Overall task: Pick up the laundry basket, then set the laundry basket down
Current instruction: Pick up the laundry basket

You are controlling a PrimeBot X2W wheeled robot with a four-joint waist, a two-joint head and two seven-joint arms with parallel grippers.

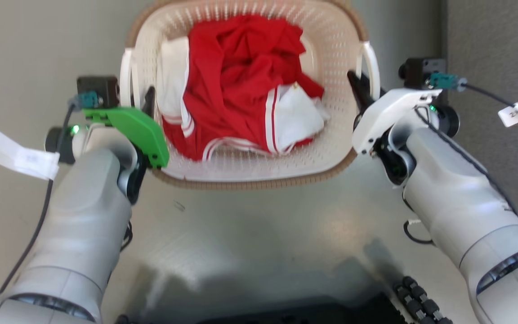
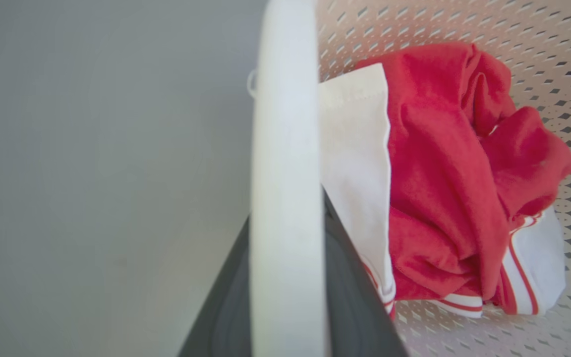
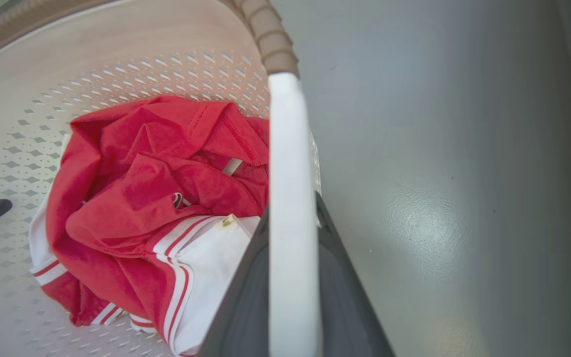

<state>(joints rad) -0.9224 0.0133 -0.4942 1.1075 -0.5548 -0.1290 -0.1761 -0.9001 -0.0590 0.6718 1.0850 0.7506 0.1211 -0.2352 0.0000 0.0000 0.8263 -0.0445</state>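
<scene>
The laundry basket (image 1: 250, 182), cream perforated plastic with a brown woven-look rim, sits at the top centre of the head view and holds red and white clothes (image 1: 241, 90). My left gripper (image 1: 149, 101) is at its left white handle (image 1: 126, 72). In the left wrist view that handle (image 2: 285, 148) runs between my dark fingers (image 2: 360, 307), which are shut on it. My right gripper (image 1: 360, 87) is at the right handle (image 1: 372, 63). The right wrist view shows this handle (image 3: 290, 173) clamped between its fingers (image 3: 246, 307). Whether the basket touches the floor cannot be told.
Smooth grey floor (image 1: 259, 234) lies all around the basket. A darker grey textured surface (image 1: 497, 36) runs along the right side. My dark base (image 1: 286, 312) shows at the bottom edge. White tags (image 1: 16, 150) hang from the wrist cables.
</scene>
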